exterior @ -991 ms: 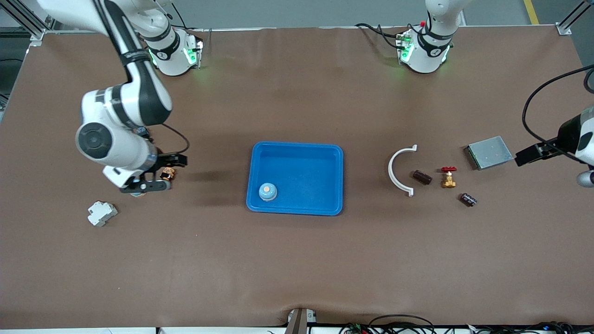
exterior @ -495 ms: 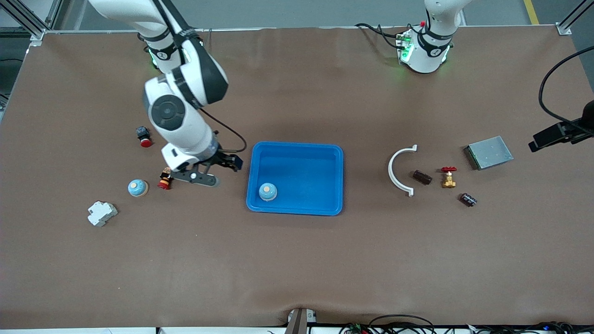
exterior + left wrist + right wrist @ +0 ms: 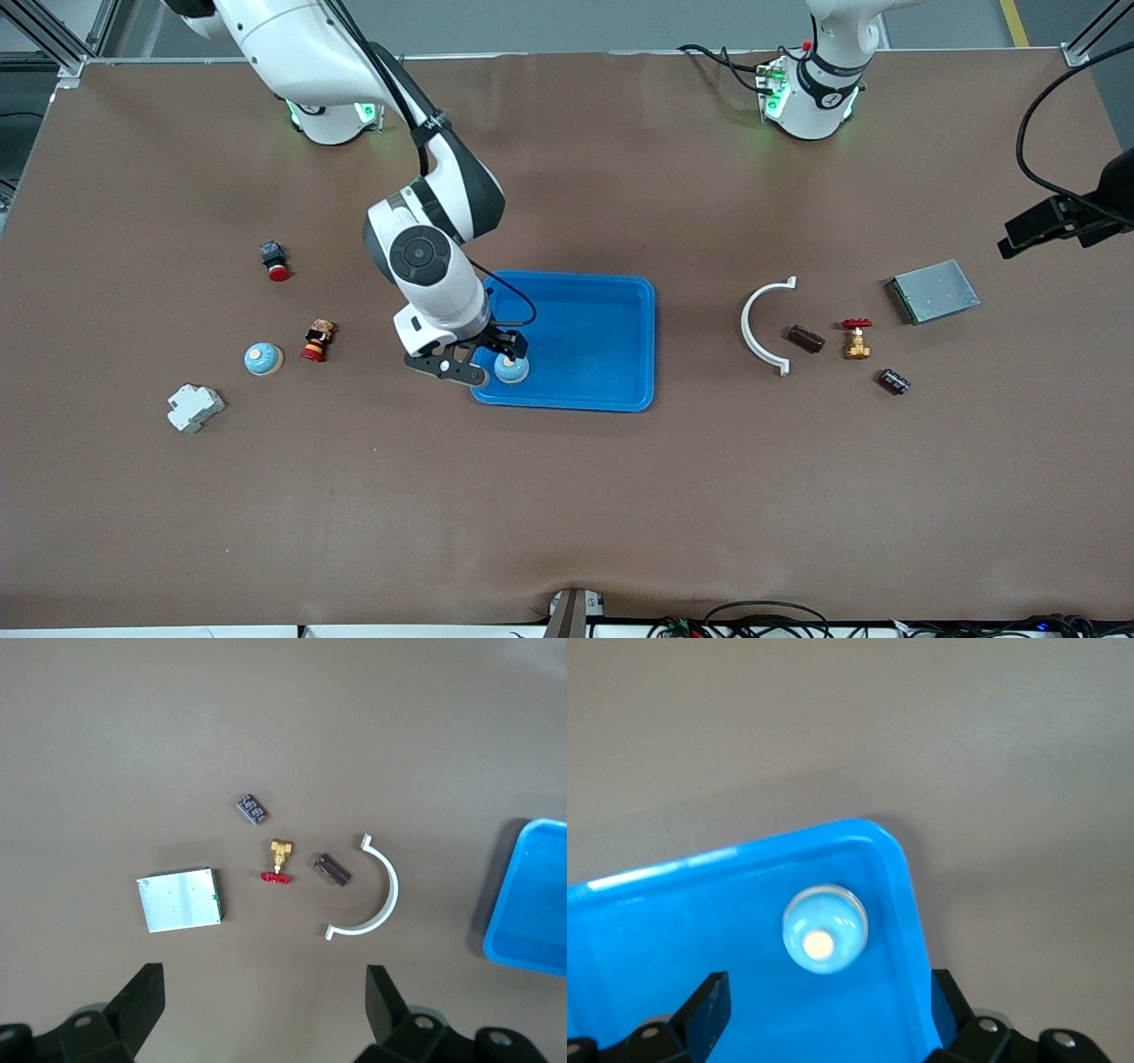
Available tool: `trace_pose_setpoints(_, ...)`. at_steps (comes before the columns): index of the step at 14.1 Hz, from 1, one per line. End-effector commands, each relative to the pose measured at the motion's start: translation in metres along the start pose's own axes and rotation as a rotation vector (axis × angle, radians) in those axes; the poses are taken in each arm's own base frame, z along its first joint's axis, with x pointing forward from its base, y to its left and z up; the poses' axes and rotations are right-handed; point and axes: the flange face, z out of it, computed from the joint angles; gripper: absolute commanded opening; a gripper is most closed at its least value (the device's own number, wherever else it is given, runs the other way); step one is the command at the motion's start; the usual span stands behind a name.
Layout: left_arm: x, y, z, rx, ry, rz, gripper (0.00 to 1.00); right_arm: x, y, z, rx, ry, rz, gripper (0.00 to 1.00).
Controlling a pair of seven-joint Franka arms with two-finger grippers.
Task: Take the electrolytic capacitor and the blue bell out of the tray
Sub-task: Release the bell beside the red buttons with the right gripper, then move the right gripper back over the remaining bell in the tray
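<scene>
A light blue bell sits in the blue tray, in the corner nearest the front camera at the right arm's end. My right gripper hangs open just above that corner, with the bell ahead of its empty fingers. Two small dark capacitors lie on the table toward the left arm's end. High over that end my left gripper is open and empty, and its wrist view looks down on both capacitors.
A second blue bell, a small figurine, a red button and a white breaker lie toward the right arm's end. A white arc, a brass valve and a metal box lie beside the capacitors.
The right arm swung from beside the figurine and second bell across to the tray's corner over the bell. The left gripper drifted a little toward the arms' bases. Both stayed open.
</scene>
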Motion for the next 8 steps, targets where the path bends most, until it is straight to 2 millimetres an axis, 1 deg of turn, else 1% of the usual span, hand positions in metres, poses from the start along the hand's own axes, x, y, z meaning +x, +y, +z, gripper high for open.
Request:
trace_pose_setpoints(1, -0.026, 0.002, -0.005, -0.006, 0.0, 0.044, 1.0, 0.01, -0.012, 0.014, 0.027, 0.04, 0.012, 1.0)
trace_pose_setpoints(2, -0.033, 0.004, -0.003, -0.005, 0.001, 0.05, 1.0, 0.012, -0.014, 0.018, 0.032, 0.048, 0.01, 1.0)
trace_pose_setpoints(4, -0.041, 0.008, -0.003, -0.003, 0.008, 0.059, 1.0, 0.014, -0.016, 0.026, 0.027, 0.049, 0.007, 1.0)
trace_pose_setpoints(8, -0.044, 0.013, -0.005, -0.002, 0.008, 0.068, 1.0, 0.012, -0.015, 0.043, 0.0, 0.048, -0.011, 1.0)
